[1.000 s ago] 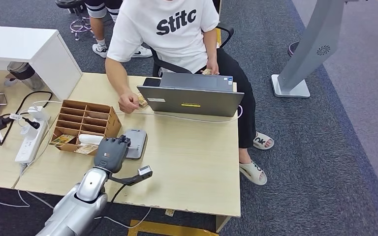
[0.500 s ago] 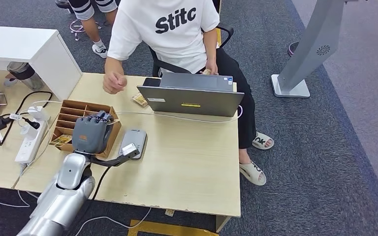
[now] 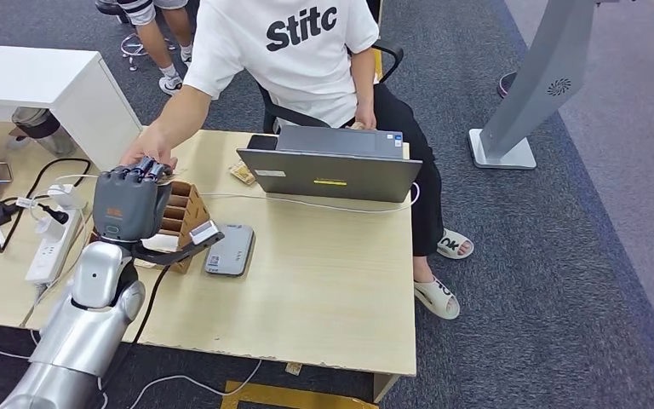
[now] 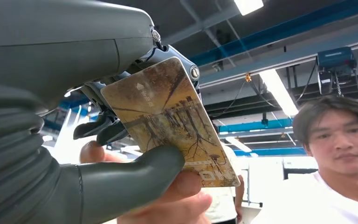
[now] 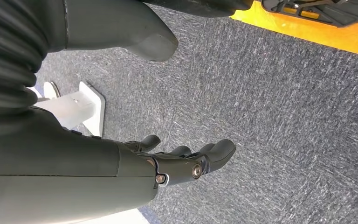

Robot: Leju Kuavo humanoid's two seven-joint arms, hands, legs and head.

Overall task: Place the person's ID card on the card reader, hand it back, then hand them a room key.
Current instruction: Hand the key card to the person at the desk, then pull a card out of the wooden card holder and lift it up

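Now the card sits pinched between two hands at once.
Dark fingers [image 4: 121,126] and thick grey thumb of the left hand [image 3: 132,204] clamp the thin, glossy sepia-printed plastic card [image 4: 170,123]; its long axis runs outward to the person's hand [image 3: 146,153], whose fingertips touch the far end. Beyond stand a brown cardboard compartment organiser [image 3: 189,213] and flat grey card reader [image 3: 230,249]. The right hand [image 5: 186,163] hangs empty, fingers loosely apart.

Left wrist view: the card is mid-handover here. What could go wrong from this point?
The left hand pinches the card by one edge while the person's fingers touch another. Letting go too early could drop it; gripping too long could make the person tug against the thumb. In the head view the hand is raised over the wooden organizer, so a dropped card may land in a compartment.
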